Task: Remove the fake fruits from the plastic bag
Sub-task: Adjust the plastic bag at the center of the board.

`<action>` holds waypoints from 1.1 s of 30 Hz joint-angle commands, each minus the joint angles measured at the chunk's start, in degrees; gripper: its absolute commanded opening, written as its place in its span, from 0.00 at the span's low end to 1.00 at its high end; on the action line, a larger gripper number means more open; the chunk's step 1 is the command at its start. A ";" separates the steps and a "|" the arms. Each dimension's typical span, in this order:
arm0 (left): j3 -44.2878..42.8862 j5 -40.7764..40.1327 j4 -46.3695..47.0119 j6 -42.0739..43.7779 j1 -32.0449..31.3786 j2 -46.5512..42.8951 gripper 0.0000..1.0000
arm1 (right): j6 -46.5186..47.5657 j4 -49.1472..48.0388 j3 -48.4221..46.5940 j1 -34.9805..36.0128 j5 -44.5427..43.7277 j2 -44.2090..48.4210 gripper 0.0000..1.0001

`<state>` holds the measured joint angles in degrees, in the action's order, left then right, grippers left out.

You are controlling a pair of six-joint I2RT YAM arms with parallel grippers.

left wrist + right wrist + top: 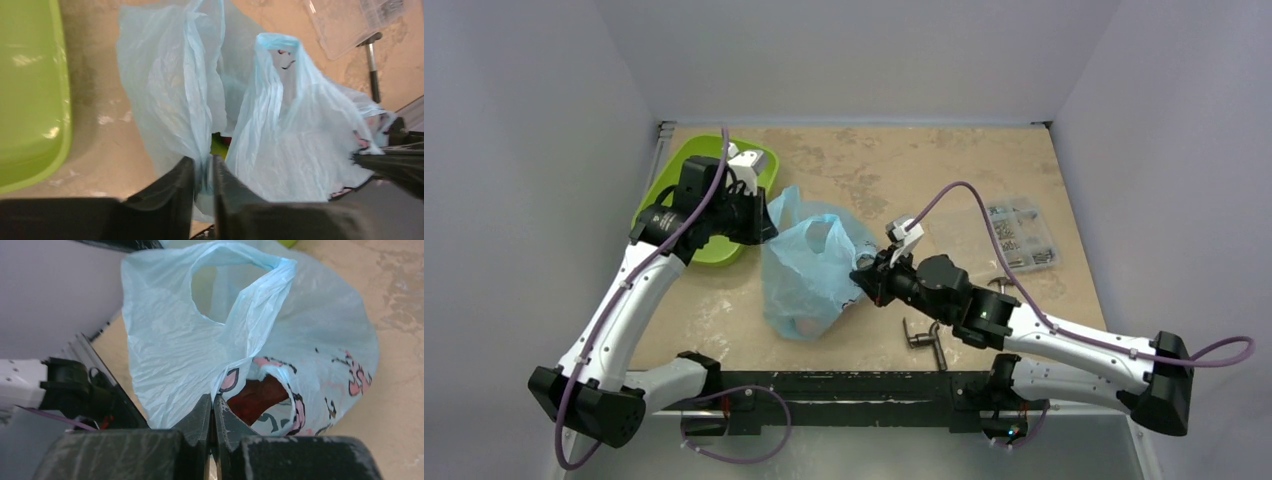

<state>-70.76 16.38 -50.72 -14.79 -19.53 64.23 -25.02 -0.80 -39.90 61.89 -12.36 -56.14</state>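
The light-blue plastic bag (809, 265) lies crumpled in the middle of the table, handles up. My left gripper (769, 225) is at its upper left edge, and in the left wrist view this gripper (204, 165) is shut on a fold of the bag (280, 125). A bit of yellow-green and red fake fruit (220, 145) shows in the gap behind the fold. My right gripper (864, 275) is at the bag's right side. In the right wrist view it (212, 402) is shut on the rim of the bag (175, 350) beside the mouth, where a dark red fake fruit (257, 395) shows inside.
A lime-green tray (674, 175) sits at the back left, right behind my left gripper. A clear parts box (1022, 235) lies to the right. A metal tool (929, 340) lies near the front edge under my right arm. Grey walls close in the table.
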 commanded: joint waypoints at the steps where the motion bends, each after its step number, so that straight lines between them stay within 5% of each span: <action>1: -4.49 -2.10 0.11 0.83 1.45 -0.92 0.30 | -3.95 -9.45 1.44 0.18 -2.04 2.82 0.00; 4: -2.54 1.10 -1.44 -1.43 1.60 -3.92 0.58 | -2.96 -10.26 0.55 0.25 -0.33 0.78 0.00; 7: 2.74 6.69 -2.11 -5.83 1.60 -9.78 0.69 | -2.53 -12.83 0.69 0.25 3.89 -1.31 0.01; 17: 20.18 3.05 -0.75 -40.40 1.60 -31.44 0.71 | -1.12 -16.18 2.87 0.93 10.58 -1.70 0.05; 26: 27.14 9.20 6.96 -51.31 1.31 -28.57 0.73 | -0.55 -16.77 3.05 2.51 11.22 -1.22 0.06; 29: 32.66 12.26 13.61 -51.06 0.67 -27.59 0.63 | 0.10 -15.13 1.82 3.67 9.48 -2.60 0.07; 33: 35.21 12.51 13.01 -43.40 0.73 -27.21 0.13 | 1.03 -13.84 0.92 4.09 8.12 -3.10 0.25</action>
<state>-36.64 26.48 -40.82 -63.22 -18.50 36.93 -25.98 -14.46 -36.73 65.41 -2.20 -58.98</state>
